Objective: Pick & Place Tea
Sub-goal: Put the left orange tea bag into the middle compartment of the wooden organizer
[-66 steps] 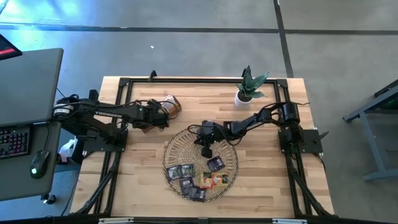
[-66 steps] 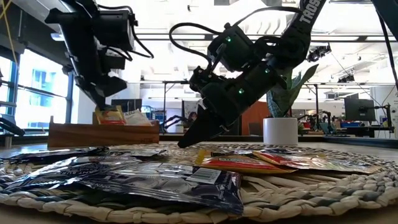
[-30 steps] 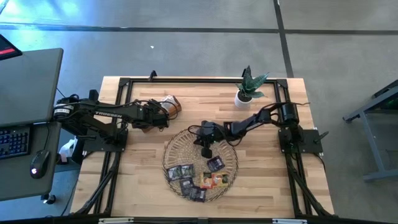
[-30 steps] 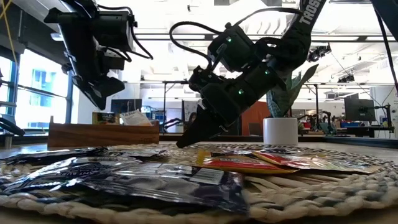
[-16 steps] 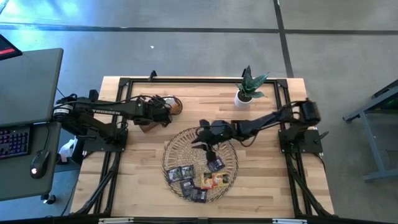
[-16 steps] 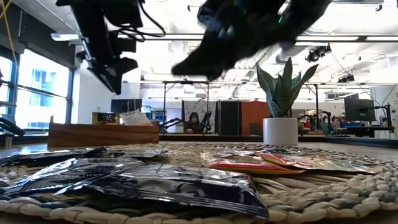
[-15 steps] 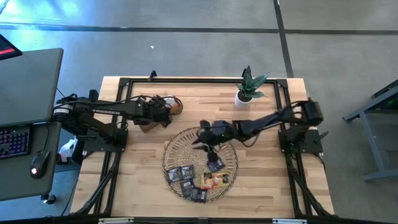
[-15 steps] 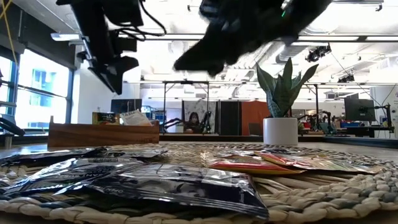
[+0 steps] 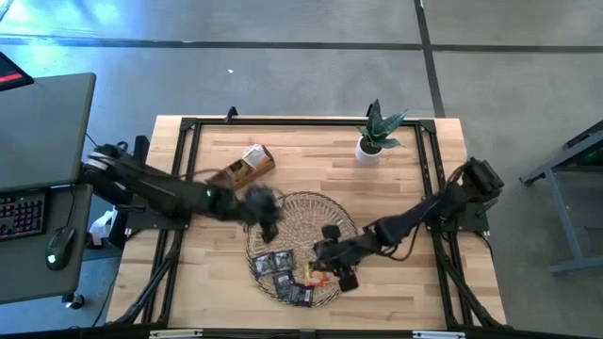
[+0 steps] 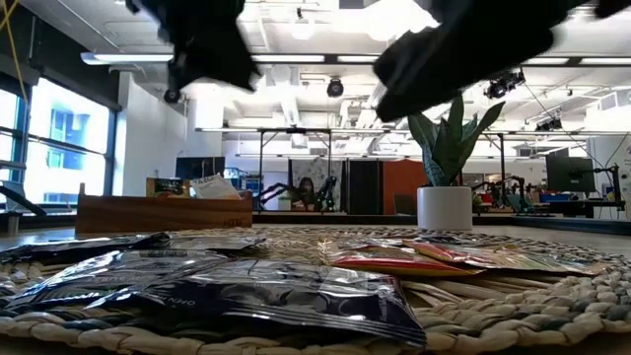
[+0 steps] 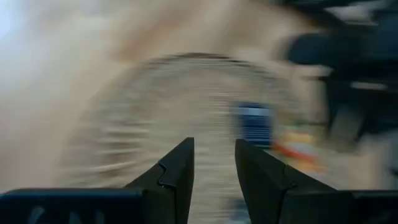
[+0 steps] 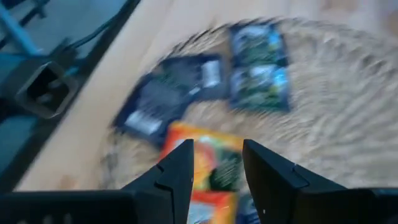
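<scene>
Since the earlier frame you swung the right gripper (image 9: 332, 256) from the tray's upper middle down to its lower right, and brought the left gripper (image 9: 268, 218) off the wooden box (image 9: 241, 167) to the woven tray (image 9: 311, 202)'s upper left. The tea (image 9: 283, 273) lay at the tray's lower centre, just left of the right gripper. Both grippers' fingers stood spread and empty.

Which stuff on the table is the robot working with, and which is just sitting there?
For the job:
- tea sachets
- woven tray that they lie on
- wooden box, some sachets inside
- left claw, open, above the tray
- right claw, open, above the sachets

Just sitting there:
- potted plant
- keyboard on the side desk
</scene>
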Robot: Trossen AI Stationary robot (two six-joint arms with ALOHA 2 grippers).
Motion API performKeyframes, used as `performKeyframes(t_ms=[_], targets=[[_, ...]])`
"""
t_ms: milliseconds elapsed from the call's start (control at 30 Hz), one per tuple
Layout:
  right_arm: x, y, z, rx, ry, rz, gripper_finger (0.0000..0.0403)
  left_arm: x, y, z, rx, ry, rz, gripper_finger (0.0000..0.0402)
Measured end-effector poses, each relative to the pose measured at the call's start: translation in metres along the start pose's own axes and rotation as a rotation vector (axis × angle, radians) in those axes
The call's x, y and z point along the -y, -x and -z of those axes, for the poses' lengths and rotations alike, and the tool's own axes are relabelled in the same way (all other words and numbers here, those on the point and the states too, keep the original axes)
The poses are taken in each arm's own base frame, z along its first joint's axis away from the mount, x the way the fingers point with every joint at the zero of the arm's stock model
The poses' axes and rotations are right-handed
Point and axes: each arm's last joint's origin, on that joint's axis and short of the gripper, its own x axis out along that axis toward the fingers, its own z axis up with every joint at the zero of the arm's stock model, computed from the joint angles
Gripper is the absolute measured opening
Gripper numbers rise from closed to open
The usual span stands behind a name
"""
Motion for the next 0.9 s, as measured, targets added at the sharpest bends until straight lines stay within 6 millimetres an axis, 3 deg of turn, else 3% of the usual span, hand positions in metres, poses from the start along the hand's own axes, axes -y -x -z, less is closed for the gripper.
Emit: performKeyframes(t_ms=[200,367,467,533,667,900], targets=[[-0.026,-0.02,0.021,-0.054,0.059,0.008,0.0109,0.048,-0.042,0.041,0.016,0.02,0.186,0.0115],[-0.034,-0.051,0.036,-0.011,0.037,-0.027,0.0054,0.05,-0.091,0.075,-0.023,0.053,0.163,0.0115],[-0.03,-0.056,0.039,-0.025,0.008,-0.044,0.0013,0.046,-0.114,0.084,-0.062,0.121,0.2,0.0115],[-0.025,-0.056,0.043,-0.067,-0.028,-0.026,0.0006,0.043,-0.126,0.09,-0.112,0.149,0.203,0.0115],[-0.021,-0.056,0.047,-0.128,-0.063,-0.003,0.0009,0.044,-0.142,0.091,-0.16,0.183,0.222,0.0115],[-0.017,-0.055,0.051,-0.165,-0.051,0.064,0.0005,0.055,-0.141,0.084,-0.216,0.189,0.313,0.0115]])
